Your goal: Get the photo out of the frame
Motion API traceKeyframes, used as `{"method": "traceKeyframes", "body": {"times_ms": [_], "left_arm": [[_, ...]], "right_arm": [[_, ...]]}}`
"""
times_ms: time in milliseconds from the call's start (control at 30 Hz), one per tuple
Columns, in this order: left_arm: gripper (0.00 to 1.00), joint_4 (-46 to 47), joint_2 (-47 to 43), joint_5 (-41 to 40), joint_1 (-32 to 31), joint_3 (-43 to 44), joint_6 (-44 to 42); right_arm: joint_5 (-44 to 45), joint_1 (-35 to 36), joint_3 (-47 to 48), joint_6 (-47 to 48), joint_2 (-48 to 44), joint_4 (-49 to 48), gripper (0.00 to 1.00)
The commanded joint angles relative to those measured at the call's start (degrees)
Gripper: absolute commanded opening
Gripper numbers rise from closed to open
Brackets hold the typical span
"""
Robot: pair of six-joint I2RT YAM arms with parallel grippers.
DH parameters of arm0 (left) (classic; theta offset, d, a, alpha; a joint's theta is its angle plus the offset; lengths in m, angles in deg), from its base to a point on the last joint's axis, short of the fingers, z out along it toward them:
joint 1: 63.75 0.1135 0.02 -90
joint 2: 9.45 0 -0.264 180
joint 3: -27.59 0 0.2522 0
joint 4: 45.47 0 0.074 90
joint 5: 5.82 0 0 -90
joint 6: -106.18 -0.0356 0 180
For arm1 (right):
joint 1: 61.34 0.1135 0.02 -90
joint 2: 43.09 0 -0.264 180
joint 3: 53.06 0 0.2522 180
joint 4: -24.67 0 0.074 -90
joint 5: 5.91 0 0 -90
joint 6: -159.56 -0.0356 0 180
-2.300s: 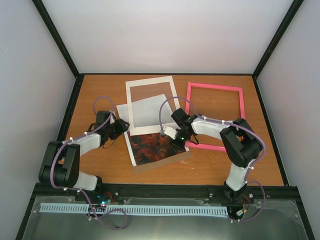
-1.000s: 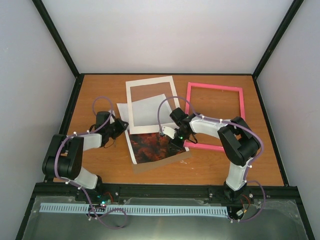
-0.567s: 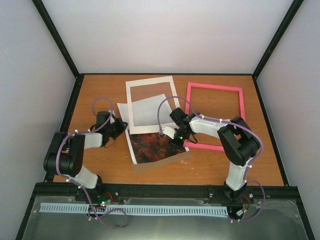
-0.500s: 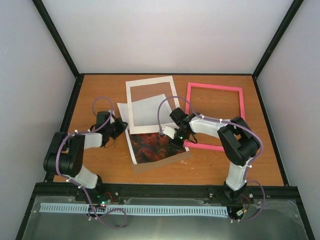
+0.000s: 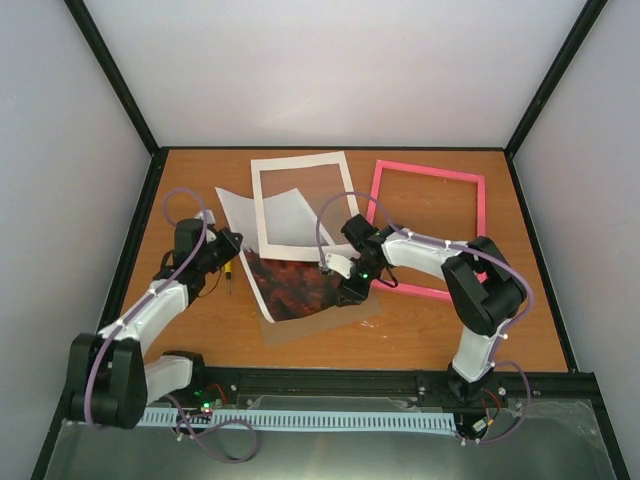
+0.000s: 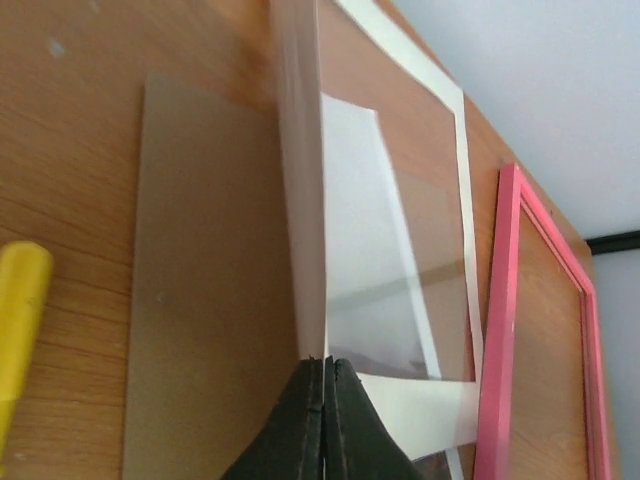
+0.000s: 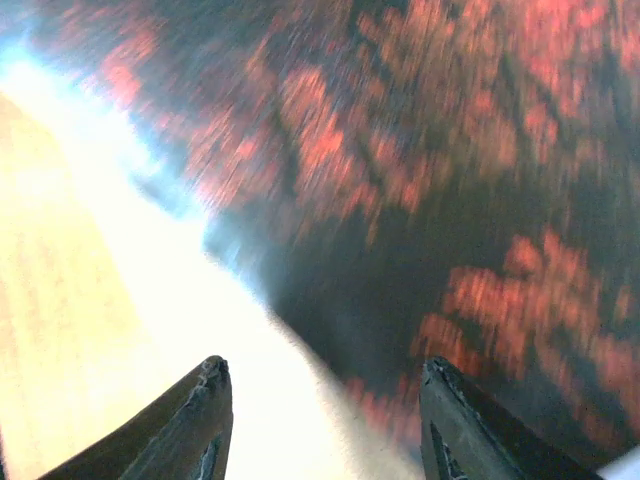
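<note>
The photo (image 5: 295, 285), pale sky above and red-orange trees below, lies skewed on the table, outside the pink frame (image 5: 480, 215). Its pale upper part (image 5: 285, 215) shows through the window of the white mat (image 5: 262, 215). My left gripper (image 5: 232, 243) is shut on the photo's left edge. In the left wrist view the jaws (image 6: 323, 365) pinch the sheet (image 6: 300, 200) edge-on. My right gripper (image 5: 350, 292) is open, low over the photo's lower right part. In the right wrist view its fingers (image 7: 325, 400) straddle the photo's edge.
The brown backing board (image 5: 345, 312) lies under the photo and shows in the left wrist view (image 6: 200, 300). A small yellow-handled screwdriver (image 5: 228, 272) lies on the table just beside my left gripper. The pink frame lies empty at the right, also in the left wrist view (image 6: 500, 350).
My left arm has risen, lifting the photo's left edge with it. The screwdriver now shows. My right gripper has stayed over the photo.
</note>
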Motion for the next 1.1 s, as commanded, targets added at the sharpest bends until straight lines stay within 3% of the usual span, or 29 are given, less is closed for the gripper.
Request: {"method": "traceKeyframes", "body": {"times_ms": [0, 333, 567, 833, 1067], "left_arm": [[0.01, -12.0, -7.5, -6.6, 0.6, 3.9, -4.2], [0.01, -27.8, -18.9, -12.7, 0.7, 11.3, -7.7], [0.01, -33.4, -22.3, -14.8, 0.7, 24.5, -11.2], [0.01, -33.4, -19.7, -12.7, 0.7, 35.9, -13.9], [0.01, -24.9, -13.5, -1.2, 0.6, 37.7, -9.4]], "right_arm": [[-4.2, 0.3, 0.7, 1.7, -4.9, 3.6, 0.5], [-2.4, -6.3, 0.1, -0.8, -8.3, 2.2, 0.5], [0.1, -10.5, -0.1, -1.5, -7.7, 1.3, 0.5], [0.0, -12.2, -0.4, -1.8, -8.5, 1.0, 0.5], [-2.1, -17.6, 1.2, -3.6, -12.3, 2.4, 0.49]]}}
